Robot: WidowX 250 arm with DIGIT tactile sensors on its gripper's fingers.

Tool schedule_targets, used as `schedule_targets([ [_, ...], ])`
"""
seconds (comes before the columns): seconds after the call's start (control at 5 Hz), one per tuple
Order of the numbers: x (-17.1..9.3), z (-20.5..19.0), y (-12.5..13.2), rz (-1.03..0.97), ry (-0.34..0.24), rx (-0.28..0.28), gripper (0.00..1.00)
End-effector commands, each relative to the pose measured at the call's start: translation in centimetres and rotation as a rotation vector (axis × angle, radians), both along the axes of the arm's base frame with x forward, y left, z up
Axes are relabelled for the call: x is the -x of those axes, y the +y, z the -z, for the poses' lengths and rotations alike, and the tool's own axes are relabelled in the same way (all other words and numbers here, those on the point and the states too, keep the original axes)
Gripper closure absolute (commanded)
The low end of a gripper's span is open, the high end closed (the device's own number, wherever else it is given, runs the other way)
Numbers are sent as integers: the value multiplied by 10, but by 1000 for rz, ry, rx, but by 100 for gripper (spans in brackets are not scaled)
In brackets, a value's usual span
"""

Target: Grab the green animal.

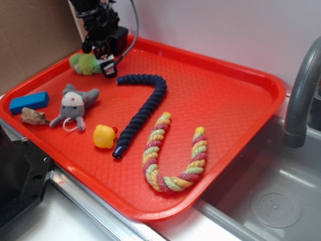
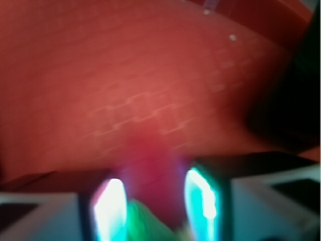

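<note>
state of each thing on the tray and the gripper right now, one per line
gripper: low over the tray, beside the green animal; open or shut unclear
green animal: lying on the tray, not lifted
grey plush mouse: lying flat
yellow rubber duck: resting on the tray
navy rope: bent like a cane
multicolour rope: curled in a U
blue block: lying flat

A white wall (image 1: 225, 25) is running behind; brown cardboard (image 1: 30, 35) is standing at left. A grey faucet (image 1: 301, 95) is arching over a steel sink (image 1: 271, 201). Even, soft light is falling throughout.
</note>
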State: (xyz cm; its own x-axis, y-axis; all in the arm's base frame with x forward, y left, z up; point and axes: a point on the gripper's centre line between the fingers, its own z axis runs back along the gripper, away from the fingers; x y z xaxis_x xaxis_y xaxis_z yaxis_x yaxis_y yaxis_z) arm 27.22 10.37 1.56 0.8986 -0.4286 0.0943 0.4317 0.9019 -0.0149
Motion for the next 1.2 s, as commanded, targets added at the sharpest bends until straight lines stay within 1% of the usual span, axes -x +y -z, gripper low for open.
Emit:
schedule_targets([
  [0.0,13,-74,4,-111,-176,33,100],
  [0.2,21,-96,-2,-252,-214,89,100],
  [0.4,45,-97,13,-493,-237,-9,0],
  [0.6,58,-85,45,-742,-238,-30,0],
  [0.8,57,-74,65,-990,-211,-74,0],
  [1.0,57,-57,56,-1244,-191,-45,0],
])
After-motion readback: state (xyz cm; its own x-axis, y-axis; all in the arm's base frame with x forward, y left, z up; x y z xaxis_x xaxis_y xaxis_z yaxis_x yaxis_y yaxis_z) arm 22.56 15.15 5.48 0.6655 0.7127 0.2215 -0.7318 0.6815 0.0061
